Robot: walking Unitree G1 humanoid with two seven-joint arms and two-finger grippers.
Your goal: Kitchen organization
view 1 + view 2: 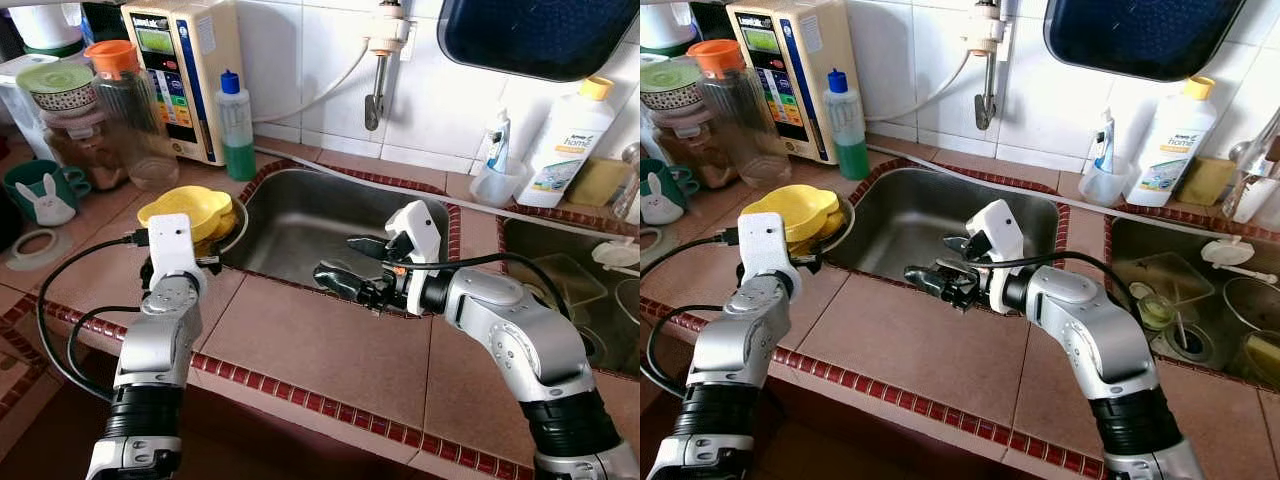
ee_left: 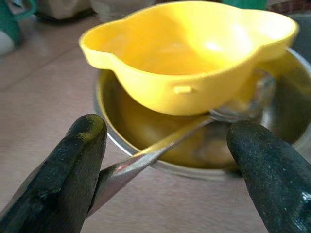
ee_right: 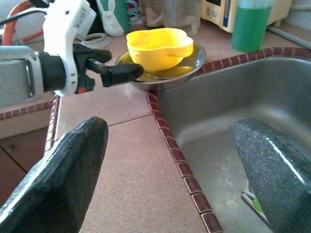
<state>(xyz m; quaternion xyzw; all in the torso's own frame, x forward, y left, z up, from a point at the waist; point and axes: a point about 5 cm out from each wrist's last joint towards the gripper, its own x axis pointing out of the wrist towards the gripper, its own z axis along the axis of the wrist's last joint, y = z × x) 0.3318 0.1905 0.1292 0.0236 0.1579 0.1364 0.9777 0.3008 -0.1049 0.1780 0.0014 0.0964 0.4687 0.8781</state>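
My left fingers (image 2: 165, 165), spread and holding nothing, face the yellow bowl (image 2: 189, 53) in the steel dish (image 3: 167, 73) at the counter's edge by the sink's (image 1: 320, 225) corner, a spoon handle (image 2: 146, 158) running lengthwise between them; my right fingers (image 1: 345, 265) hang spread over the sink

1. Bright yellow bowl (image 1: 186, 210) in a silver steel dish (image 3: 181, 73).
2. Salmon-pink counter tiles (image 1: 320, 345), dark red mosaic edging.
3. Clear bottle (image 1: 236, 128), green liquid, blue cap.
4. Teal mug (image 1: 40, 192), white rabbit motif.
5. Orange-lidded clear pitcher (image 1: 125, 100).
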